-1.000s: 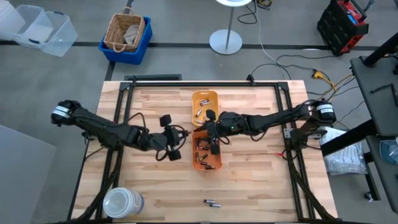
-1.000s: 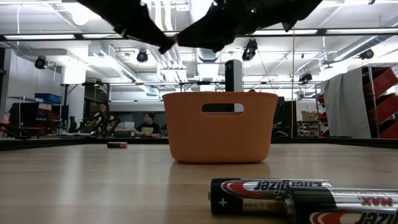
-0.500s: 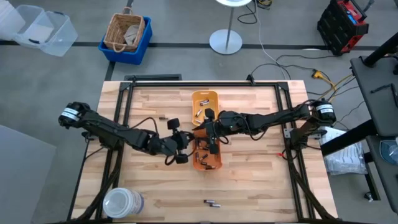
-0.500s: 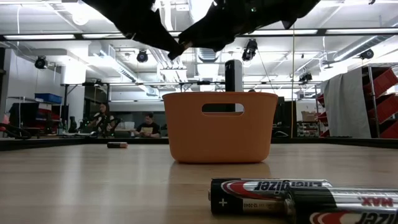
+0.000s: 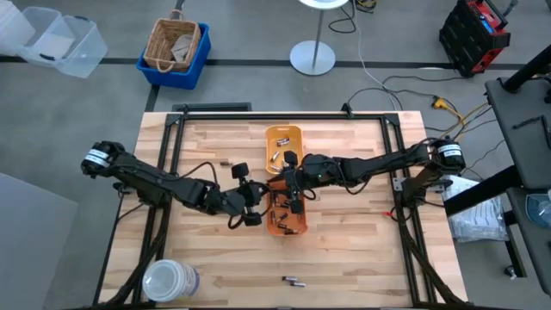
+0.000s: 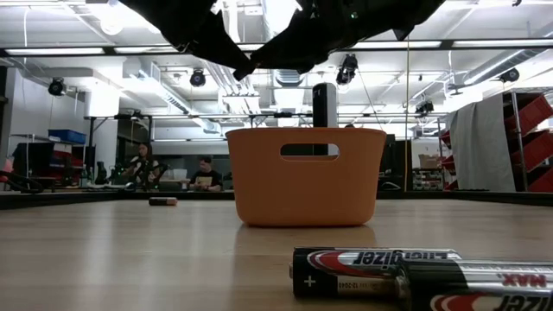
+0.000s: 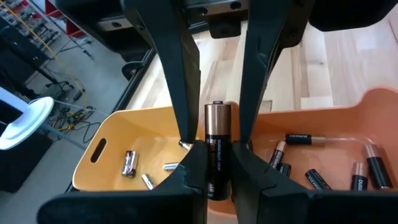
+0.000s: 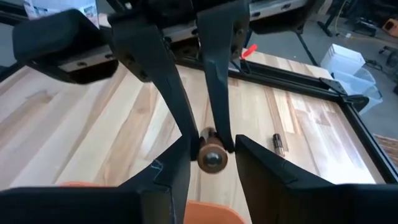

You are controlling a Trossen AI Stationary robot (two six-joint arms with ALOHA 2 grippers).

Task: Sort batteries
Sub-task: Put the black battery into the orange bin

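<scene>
A copper-and-black battery [image 7: 217, 146] hangs above the left edge of the orange tray [image 5: 299, 229], which holds several batteries [image 7: 311, 177]. My left gripper [image 5: 263, 200] is shut on it. My right gripper [image 5: 275, 191] faces the left one. Its open fingers [image 7: 186, 93] stand on either side of the battery's copper end with a small gap. The right wrist view shows the battery end-on [image 8: 212, 157]. The yellow-orange tray [image 5: 295, 132] lies farther back with a few batteries [image 7: 129, 163]. My left gripper pinches the battery's black end [image 7: 217, 171] between its two fingers. The fingers come about level from the table's left and lie along the battery. The copper end [image 7: 217, 118] sticks out past the fingertips toward my right gripper. The battery is lifted clear of the tray.
Two batteries [image 5: 294, 281] lie near the table's front edge, close to the low camera [image 6: 371, 272]. A single battery [image 5: 225, 162] lies on the wood left of the trays [image 8: 278, 144]. A round plastic container [image 5: 170, 280] stands at the near left corner.
My left gripper has moved toward the table's right edge and a little nearer, up to my right gripper over the orange tray's left edge. It has kept still for the last half second.
</scene>
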